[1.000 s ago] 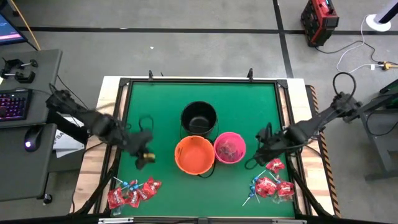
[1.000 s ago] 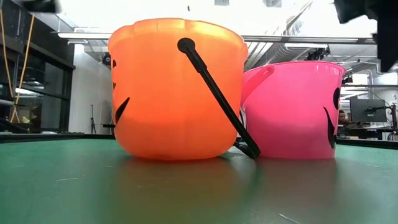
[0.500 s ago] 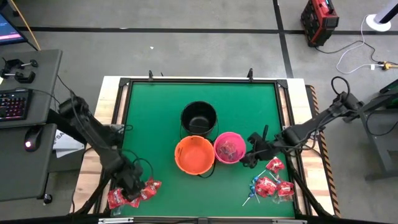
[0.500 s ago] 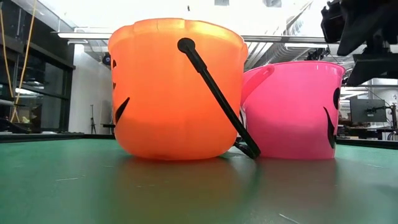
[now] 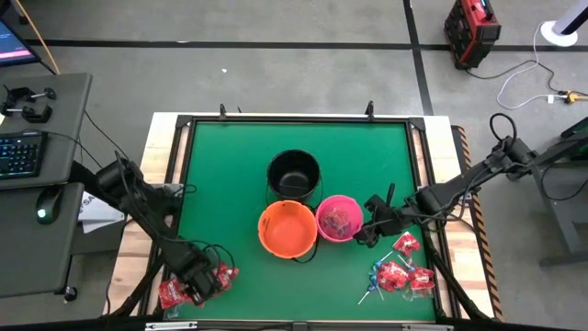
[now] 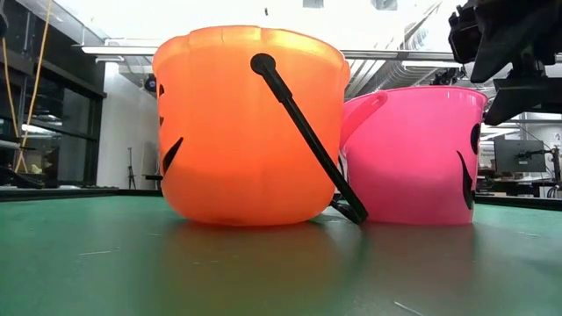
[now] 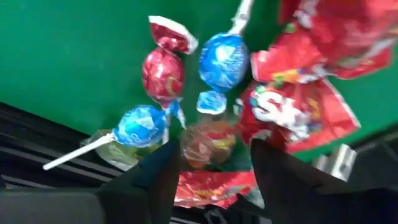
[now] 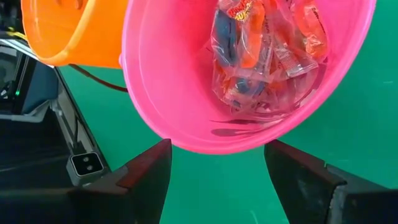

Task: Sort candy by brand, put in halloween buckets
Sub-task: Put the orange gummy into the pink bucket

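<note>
While the orange pail [image 6: 248, 123] fills the low view, the black pail is hidden behind it; the pink pail [image 6: 413, 154] stands touching it, and the right gripper [image 6: 505, 53] is cut off at the top corner.

From above, the black pail [image 5: 294, 173] sits mid-table right against the orange pail. The left gripper [image 5: 204, 283] is over the candy [image 5: 175, 292] at the near left edge; more candy [image 5: 397, 273] lies near right.

Left wrist: fingers [image 7: 155, 174] spread, straddling a blurred wrapped sweet [image 7: 206, 142] without closing on it, among blue lollipops [image 7: 222, 59] and red packets [image 7: 292, 115].

Right wrist: fingers [image 8: 146, 171] apart, empty, beside the pink pail holding clear-wrapped sweets [image 8: 261, 56].
</note>
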